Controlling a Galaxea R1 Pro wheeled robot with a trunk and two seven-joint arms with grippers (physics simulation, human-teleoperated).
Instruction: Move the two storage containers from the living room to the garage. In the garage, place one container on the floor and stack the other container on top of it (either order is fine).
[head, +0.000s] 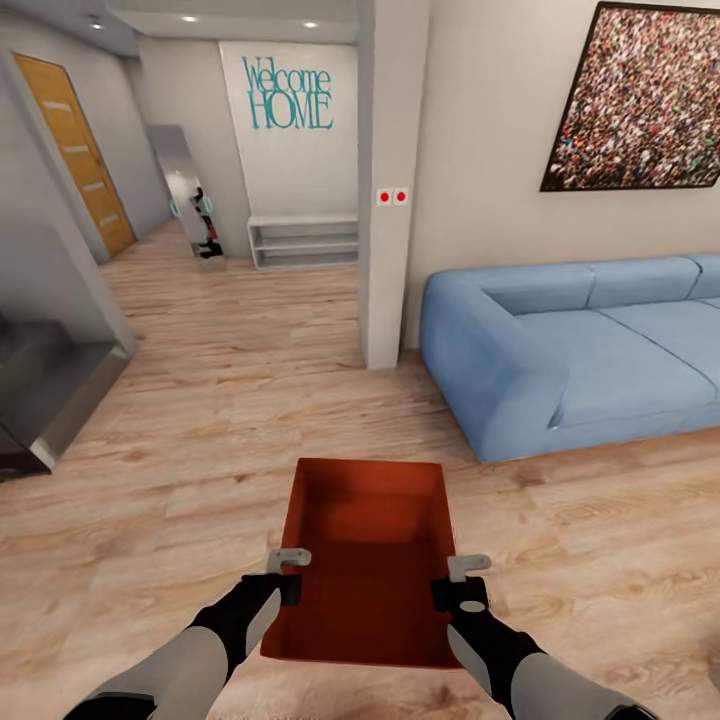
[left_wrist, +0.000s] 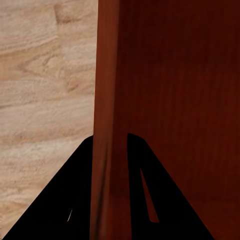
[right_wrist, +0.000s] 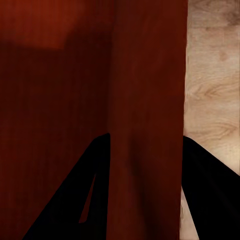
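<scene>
A: Where's the storage container (head: 368, 560)?
B: Between both arms, above the wood-plank floor (head: 180, 440); the blue sofa (head: 580, 350) lies ahead to the right.
A: Arm pose?
B: Both reach forward, slightly converging. The left gripper (head: 287, 573) clamps the left wall, one finger each side; the right gripper (head: 462, 580) pinches the right wall likewise.

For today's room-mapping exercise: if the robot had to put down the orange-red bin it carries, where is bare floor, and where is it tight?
The orange-red rectangular storage container is held by the left gripper and right gripper. Bare light wood-plank floor spreads ahead between the grey stepped unit and white pillar, and down the hallway. It is tighter by the blue sofa.
</scene>
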